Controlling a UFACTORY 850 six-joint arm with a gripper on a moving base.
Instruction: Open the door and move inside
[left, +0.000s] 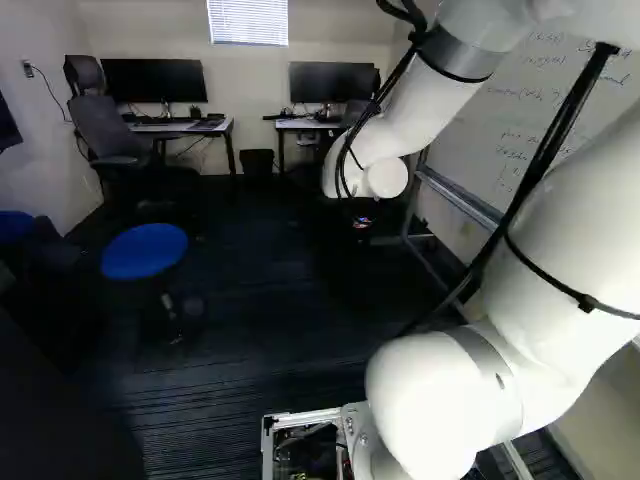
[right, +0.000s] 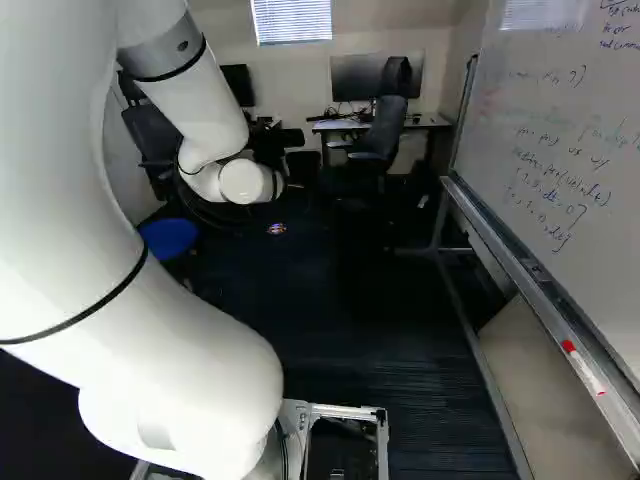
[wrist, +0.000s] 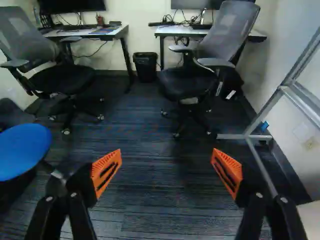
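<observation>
Landmark = bin (wrist: 146, 67), by far wall, in gap btwn L desk (left: 190, 127) & R desk (left: 300, 123). L chair (wrist: 62, 80) stands nr L desk, left of bin in L base view; R chair (wrist: 186, 82) is w/ R desk, on bin's whiteboard side, seat jutting nearer than bin. Blue stool (left: 145, 250): well nearer than bin, on its L-chair side. Whiteboard (right: 560, 130) is right of bin in R base view, its frame (right: 464, 208) coming well nearer; foot (wrist: 227, 136) reaches in on carpet, nearer than bin, past R chair. Open carpet (left: 240, 300) runs from base twd bin, btwn stool & whiteboard frame, w/ chair bases either side nr far end.

Gripper (left: 361, 222) hangs nearer than bin, pointing twd bin side of room. Wrist view: gripper (wrist: 166, 165) jaws spread wide, nil held, orange pads (wrist: 106, 172) well apart; bin ahead, btwn fingers' lines. Door: can't tell where, nor how it lies vs jaws.
</observation>
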